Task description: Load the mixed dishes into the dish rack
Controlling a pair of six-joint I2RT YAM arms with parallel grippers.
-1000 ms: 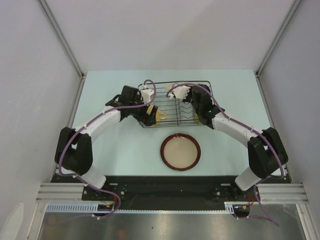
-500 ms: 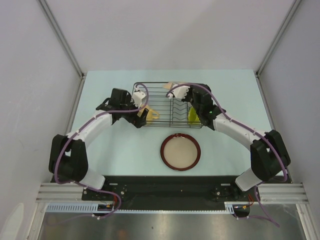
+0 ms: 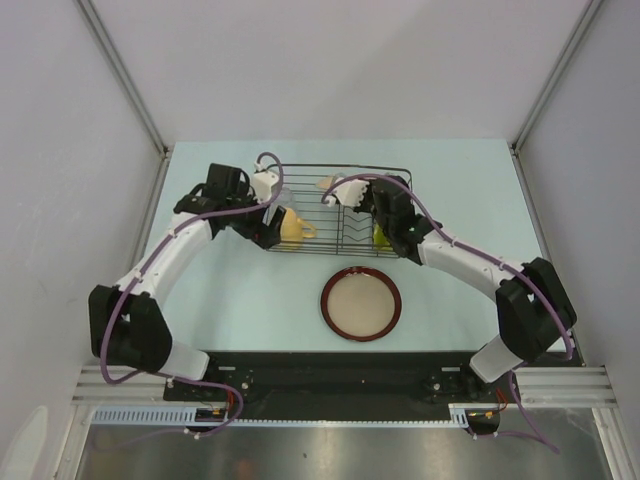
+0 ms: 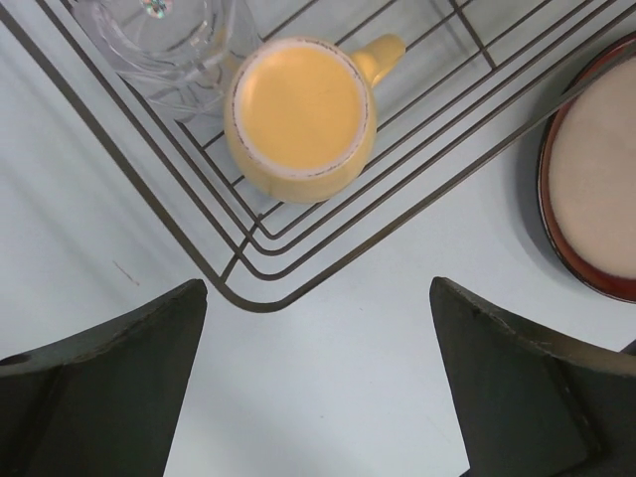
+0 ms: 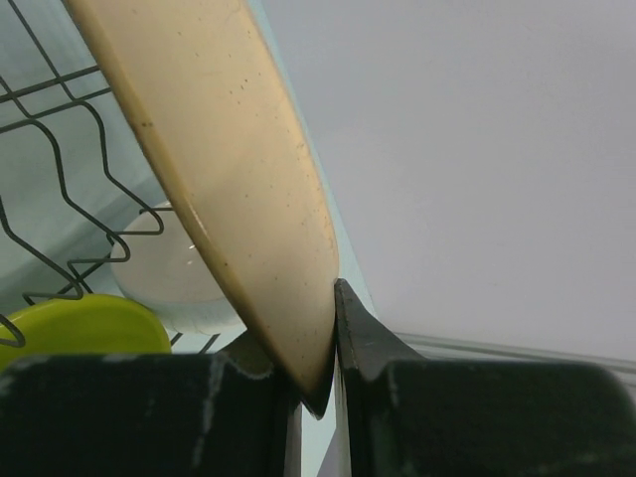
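The black wire dish rack (image 3: pixel 340 167) stands at the back middle of the table. My right gripper (image 5: pixel 328 338) is shut on the rim of a tan plate (image 5: pixel 219 169), held on edge over the rack's middle (image 3: pixel 335 184). Below it in the rack lie the lime-green bowl (image 5: pixel 79 323) and the small white bowl (image 5: pixel 169 278). The yellow-orange mug (image 4: pixel 301 114) stands upside down in the rack's near left corner beside the clear glass (image 4: pixel 164 40). My left gripper (image 4: pixel 318 298) is open and empty, just outside that corner. The dark-rimmed plate (image 3: pixel 360 303) lies flat on the table in front of the rack.
Pale side walls with metal posts (image 3: pixel 120 75) close in the table on the left, right and back. The arms' black base rail (image 3: pixel 320 375) runs along the near edge.
My left gripper has drawn back to the left, away from the mug, which now stands in the rack's corner. The rack, the right gripper and its plate have shifted slightly left.
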